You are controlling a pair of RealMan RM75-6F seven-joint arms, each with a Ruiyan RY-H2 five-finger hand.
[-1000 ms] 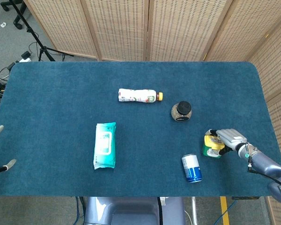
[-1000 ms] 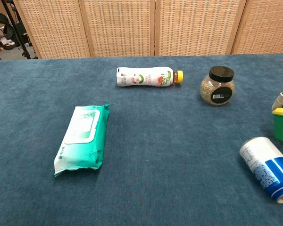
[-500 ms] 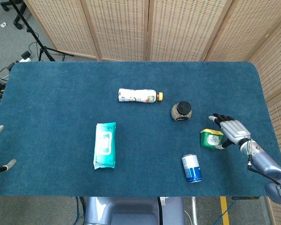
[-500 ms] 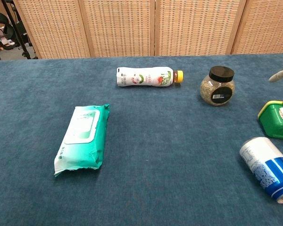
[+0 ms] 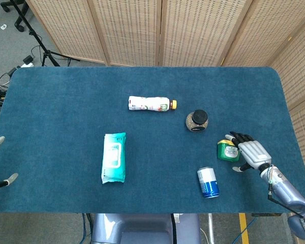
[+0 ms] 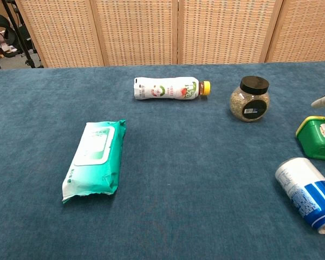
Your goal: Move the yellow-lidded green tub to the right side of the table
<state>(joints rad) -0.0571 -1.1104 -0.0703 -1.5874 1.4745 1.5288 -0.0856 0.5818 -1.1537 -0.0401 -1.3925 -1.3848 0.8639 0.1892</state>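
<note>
Several wicker screens [image 5: 162, 30] stand behind blue carpeted table [image 5: 66, 112].

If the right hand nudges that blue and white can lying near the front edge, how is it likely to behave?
The can lies on its side, so it would probably roll rather than slide, likely sideways to its long axis. The carpet-like table cover may slow it a little. Its smooth, rounded wall looks slippery for the right hand, whose fingers are spread beside the green tub.
</note>
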